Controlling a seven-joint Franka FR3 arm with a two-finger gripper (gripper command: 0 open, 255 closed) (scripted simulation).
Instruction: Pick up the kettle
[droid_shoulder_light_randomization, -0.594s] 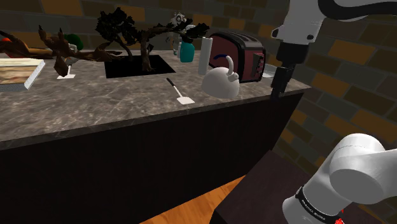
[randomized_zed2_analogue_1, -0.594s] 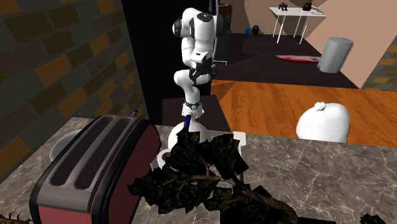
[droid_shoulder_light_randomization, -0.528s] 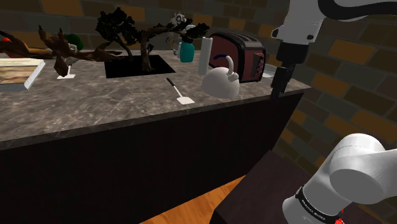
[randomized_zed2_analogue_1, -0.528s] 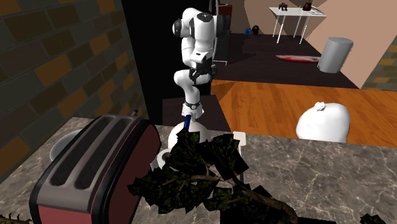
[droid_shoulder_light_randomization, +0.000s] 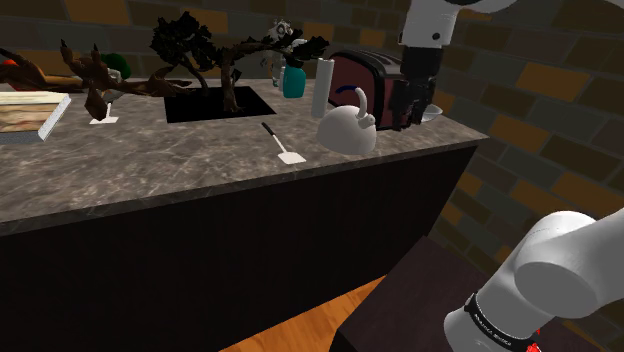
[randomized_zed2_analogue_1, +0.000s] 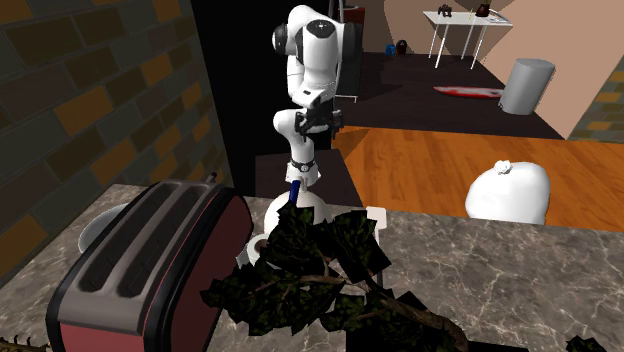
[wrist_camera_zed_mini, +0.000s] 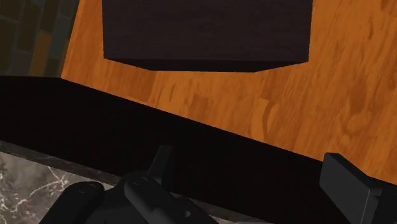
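- One white round kettle (droid_shoulder_light_randomization: 347, 130) with arched handle stands on a grey marbled counter (droid_shoulder_light_randomization: 150, 165).
- Black two-finger gripper (droid_shoulder_light_randomization: 408, 118) hovers near the kettle, toward the shoulder view's right, fingers spread.

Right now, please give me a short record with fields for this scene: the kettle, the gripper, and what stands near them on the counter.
target: white rounded kettle with arched handle, upright on the grey marbled countertop, near its front edge
gripper: black two-finger gripper, open, empty, at the shoulder view's right of the kettle, apart from it
behind kettle: dark red toaster; white upright cylinder
at shoulder view's left of kettle: white spatula, lying flat
task state: kettle not yet grasped
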